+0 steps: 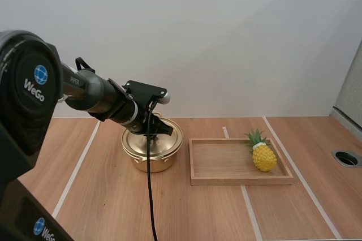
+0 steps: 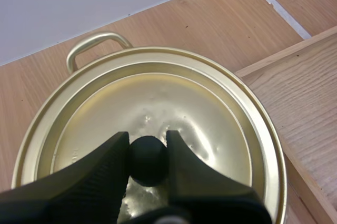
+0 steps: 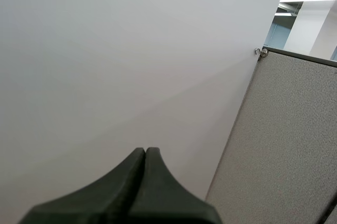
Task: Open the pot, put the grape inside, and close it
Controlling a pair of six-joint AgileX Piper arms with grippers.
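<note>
In the high view, our left end effector (image 1: 154, 123) sits over the pot (image 1: 150, 160), left of centre on the tabletop (image 1: 96, 196), and the lid (image 1: 171, 137) is on. Just right of the pot, and apart from it, lies the tray (image 1: 240, 180). A pineapple (image 1: 264, 156) stands at its right end. We see no grapes, so this is the fruit to load.

In the left wrist view, the fingers (image 2: 100, 171) are closed onto the black knob (image 2: 148, 163) at the lid's middle, one on each side. Both seem to touch it, so we judge the grip made.

To open well, we should keep the squeeze firm and draw straight up, so the lid leaves the rim level and the pot is not dragged. The tray's near wall runs close beside the pot's rim, so any sideways swing should wait until the lid is well clear. The pot's handles lie on the far and near sides, out of the way. The bare tabletop at the high view's lower left looks the freest place to lay the lid, and it leaves the path from the tray open.

In the right wrist view, our right end effector (image 3: 146, 153) has its fingers pressed together on nothing — it points away from the things.
</note>
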